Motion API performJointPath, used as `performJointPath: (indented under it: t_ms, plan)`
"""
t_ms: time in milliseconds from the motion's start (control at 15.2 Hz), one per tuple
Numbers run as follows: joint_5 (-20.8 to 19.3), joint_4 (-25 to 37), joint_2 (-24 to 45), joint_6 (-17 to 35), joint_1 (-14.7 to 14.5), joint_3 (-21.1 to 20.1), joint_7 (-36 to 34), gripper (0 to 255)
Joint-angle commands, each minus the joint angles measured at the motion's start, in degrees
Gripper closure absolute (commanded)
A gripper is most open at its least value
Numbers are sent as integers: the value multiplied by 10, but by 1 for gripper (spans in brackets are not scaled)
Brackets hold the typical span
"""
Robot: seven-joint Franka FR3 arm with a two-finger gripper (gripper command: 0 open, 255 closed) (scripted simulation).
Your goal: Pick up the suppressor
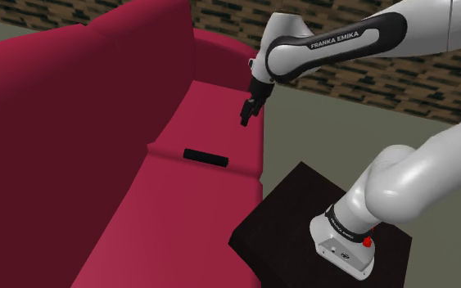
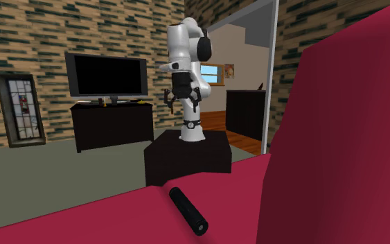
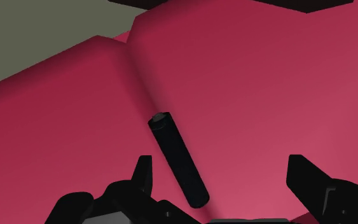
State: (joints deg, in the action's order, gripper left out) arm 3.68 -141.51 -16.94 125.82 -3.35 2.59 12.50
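I am hovering my gripper (image 1: pixel 246 119), fingers spread and empty, above the red sofa (image 1: pixel 97 106). The black suppressor (image 1: pixel 205 155) is lying on the seat, centre of the shoulder view. I should be descending squarely, fingers straddling its middle, crosswise.

**Red sofa, one item on seat**

Sofa (image 1: pixel 97 106): deep red, w/ tall backrest & two seat cushions. Black cylindrical suppressor (image 1: pixel 205 156) lies flat on the seat, along the crease btwn the cushions, touching the fabric.
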Motion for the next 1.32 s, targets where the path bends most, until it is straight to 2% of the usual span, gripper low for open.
performJointPath:
  t_ms: [0, 660, 1254]
  plan:
    - [4, 10, 48, 36, -4, 3, 18, 0]
    - [35, 92, 276, 164, -10, 0, 106, 0]
    - [42, 225, 482, 223, -2, -20, 165, 0]
